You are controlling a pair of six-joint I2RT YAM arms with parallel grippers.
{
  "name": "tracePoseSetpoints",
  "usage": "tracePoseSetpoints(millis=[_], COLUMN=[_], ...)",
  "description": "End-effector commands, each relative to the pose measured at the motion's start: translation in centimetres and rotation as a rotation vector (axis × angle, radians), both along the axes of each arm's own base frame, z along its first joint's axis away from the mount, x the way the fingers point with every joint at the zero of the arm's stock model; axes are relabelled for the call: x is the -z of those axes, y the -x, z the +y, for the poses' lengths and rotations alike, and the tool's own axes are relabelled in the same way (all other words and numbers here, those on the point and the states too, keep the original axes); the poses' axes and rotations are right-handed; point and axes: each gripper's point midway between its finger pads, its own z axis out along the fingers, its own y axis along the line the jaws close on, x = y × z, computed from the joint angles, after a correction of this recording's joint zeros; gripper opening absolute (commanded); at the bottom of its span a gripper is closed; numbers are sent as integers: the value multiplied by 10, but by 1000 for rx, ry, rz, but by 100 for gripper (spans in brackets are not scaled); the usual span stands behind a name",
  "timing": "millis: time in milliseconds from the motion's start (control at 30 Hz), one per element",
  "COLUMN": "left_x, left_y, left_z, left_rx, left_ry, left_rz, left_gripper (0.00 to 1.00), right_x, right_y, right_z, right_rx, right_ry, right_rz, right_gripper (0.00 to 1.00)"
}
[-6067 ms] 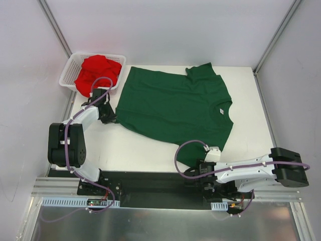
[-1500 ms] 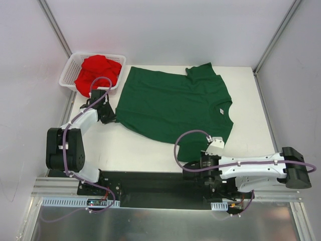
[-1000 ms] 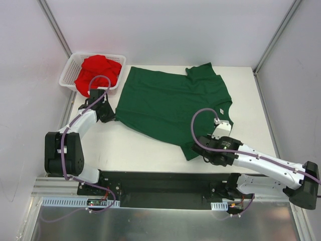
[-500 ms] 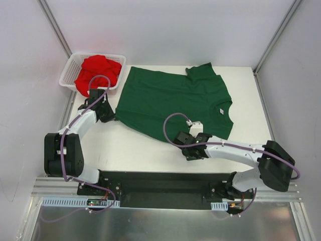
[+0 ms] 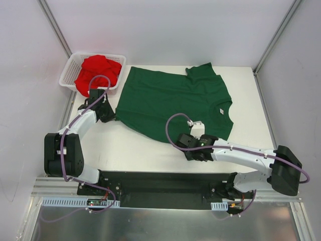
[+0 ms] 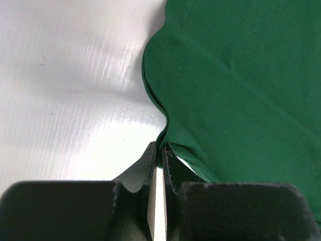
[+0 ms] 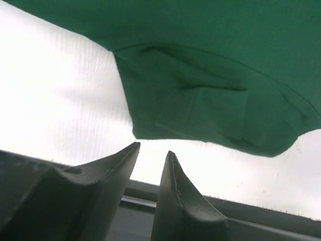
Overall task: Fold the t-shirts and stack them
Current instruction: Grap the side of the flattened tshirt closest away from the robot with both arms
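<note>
Right jaws just swung in and cracked part-open, empty, just short of the green t-shirt (image 5: 175, 103) near sleeve (image 7: 210, 110). Shirt flat on counter (image 5: 130, 145). Left jaws pinch its left corner. Sleeve grab likely next.

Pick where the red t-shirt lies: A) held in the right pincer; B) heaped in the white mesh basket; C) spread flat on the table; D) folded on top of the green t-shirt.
B: the red t-shirt sits crumpled inside the white mesh basket, while only the green t-shirt lies spread on the table.
</note>
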Motion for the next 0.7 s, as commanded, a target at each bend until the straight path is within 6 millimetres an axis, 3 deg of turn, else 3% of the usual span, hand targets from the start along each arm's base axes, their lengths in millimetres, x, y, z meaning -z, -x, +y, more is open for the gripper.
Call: tracePoseSetpoints(millis=[0,667], left_x=[-8,-7], left_y=[1,0], left_z=[3,4], left_rx=[-1,-3], left_ry=[1,-5], left_rz=[-21,-20], left_gripper=[0,0], right_x=[-27,-3], right_y=[-1,5], right_z=[-7,-12], right_rx=[31,42], right_ry=[-20,12], right_rz=[-57,-24], right_gripper=[33,33])
